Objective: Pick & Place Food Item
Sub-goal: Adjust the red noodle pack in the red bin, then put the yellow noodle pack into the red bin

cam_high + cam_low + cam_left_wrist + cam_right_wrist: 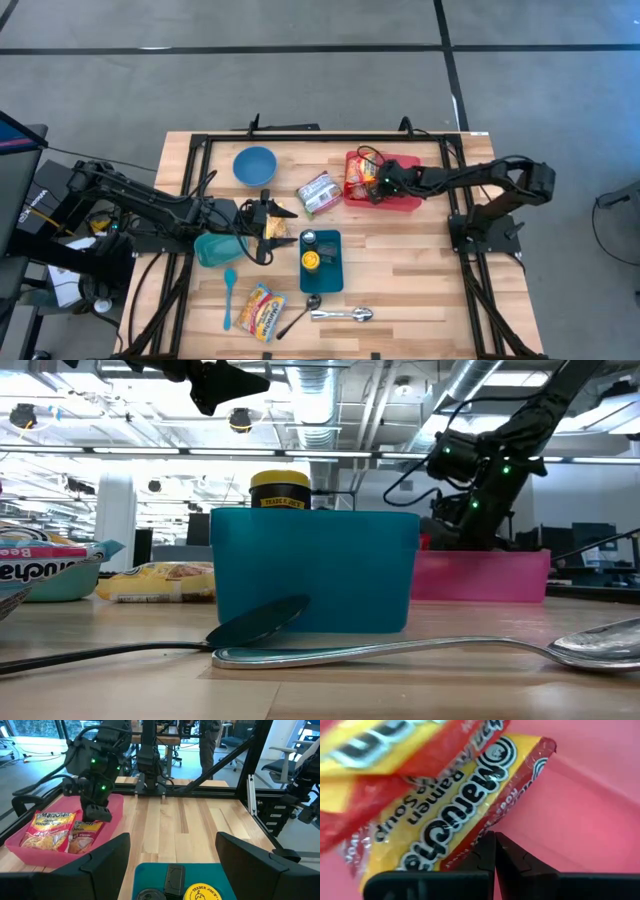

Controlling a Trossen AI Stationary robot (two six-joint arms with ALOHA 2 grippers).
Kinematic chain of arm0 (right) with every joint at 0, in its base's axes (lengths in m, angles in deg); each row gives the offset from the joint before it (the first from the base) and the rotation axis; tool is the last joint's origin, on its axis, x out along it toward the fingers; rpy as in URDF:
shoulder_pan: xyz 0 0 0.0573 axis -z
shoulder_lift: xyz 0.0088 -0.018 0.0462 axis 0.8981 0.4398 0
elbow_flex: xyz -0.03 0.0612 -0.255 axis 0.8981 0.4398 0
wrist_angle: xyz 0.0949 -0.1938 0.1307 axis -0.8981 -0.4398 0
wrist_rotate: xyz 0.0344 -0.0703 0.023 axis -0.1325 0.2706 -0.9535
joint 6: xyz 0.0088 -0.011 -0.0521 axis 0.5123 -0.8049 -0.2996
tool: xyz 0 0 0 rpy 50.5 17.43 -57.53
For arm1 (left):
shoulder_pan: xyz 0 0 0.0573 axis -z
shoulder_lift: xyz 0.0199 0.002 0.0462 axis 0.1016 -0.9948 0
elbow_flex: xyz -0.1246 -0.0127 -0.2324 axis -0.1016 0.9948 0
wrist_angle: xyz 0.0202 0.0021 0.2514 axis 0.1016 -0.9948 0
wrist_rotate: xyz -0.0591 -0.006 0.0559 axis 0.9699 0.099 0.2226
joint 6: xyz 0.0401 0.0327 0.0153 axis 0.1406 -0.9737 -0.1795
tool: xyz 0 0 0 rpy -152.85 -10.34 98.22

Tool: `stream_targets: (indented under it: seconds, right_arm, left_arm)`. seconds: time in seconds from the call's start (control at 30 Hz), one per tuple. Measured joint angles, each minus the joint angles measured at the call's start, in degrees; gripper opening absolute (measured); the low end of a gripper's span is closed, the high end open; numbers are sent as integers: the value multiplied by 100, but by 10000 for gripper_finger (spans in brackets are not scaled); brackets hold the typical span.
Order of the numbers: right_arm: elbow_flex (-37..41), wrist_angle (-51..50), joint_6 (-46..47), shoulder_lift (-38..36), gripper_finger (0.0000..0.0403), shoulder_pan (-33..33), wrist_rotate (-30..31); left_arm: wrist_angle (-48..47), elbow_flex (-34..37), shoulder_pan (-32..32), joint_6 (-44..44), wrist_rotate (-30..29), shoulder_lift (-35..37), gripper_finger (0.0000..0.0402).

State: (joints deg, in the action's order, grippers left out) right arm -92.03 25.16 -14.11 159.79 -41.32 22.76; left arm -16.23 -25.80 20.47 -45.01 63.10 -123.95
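Observation:
Two red-and-yellow ramen packets [360, 172] lie in the pink tray [405, 200] at the far right; they also show in the left wrist view [50, 830]. My right gripper [380, 183] is down in the tray, shut at one packet's edge [470, 815]. My left gripper [266, 222] hangs open and empty at the table's middle left, above a yellow snack packet [278, 229]. In the left wrist view its fingers [107, 862] stand apart over the near end of the teal container [155, 870]. My right gripper has its shut fingertips [492, 845] at the red sealed edge [485, 827] of the ramen packet, about midway along it. The fingers come slanting down from the table's right. The fingers themselves hide whether the edge lies between them. The packet lies in the pink tray.
The teal container [322, 260] holds a yellow-lidded jar [311, 261]. Around it are a blue bowl [255, 165], a green-and-white packet [318, 192], a teal cup [215, 248], a teal spoon [229, 297], another ramen packet [260, 310] and two metal spoons [340, 314].

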Motion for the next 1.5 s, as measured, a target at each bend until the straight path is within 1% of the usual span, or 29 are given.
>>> stream_targets:
  seconds: [0.17,0.37,0.7,0.9,1.07,1.27,1.4,1.5]
  right_arm:
    - [0,-3,1,-186,0,11,144]
    - [0,-72,1,-570,0,-7,141]
    - [0,-647,1,-1281,0,-7,140]
    - [0,-883,3,-1650,0,-55,140]
    - [0,-896,1,-1824,0,-249,141]
    - [0,-842,-38,-2037,0,-608,189]
    - [0,-731,-61,-2147,0,-880,455]
    - [-2,-721,-62,-2206,0,-1054,716]
  left_arm:
    - [0,0,-1,1,0,0,290]
    - [-35,0,0,1,0,0,290]
    - [-322,0,0,16,0,0,290]
    - [-828,0,0,91,3,-1,290]
    - [-1292,0,18,209,2,-1,290]
    - [-1631,0,372,324,2,-1,290]
    - [-1615,0,793,439,-15,0,289]
    - [-1612,0,1148,460,-317,0,285]
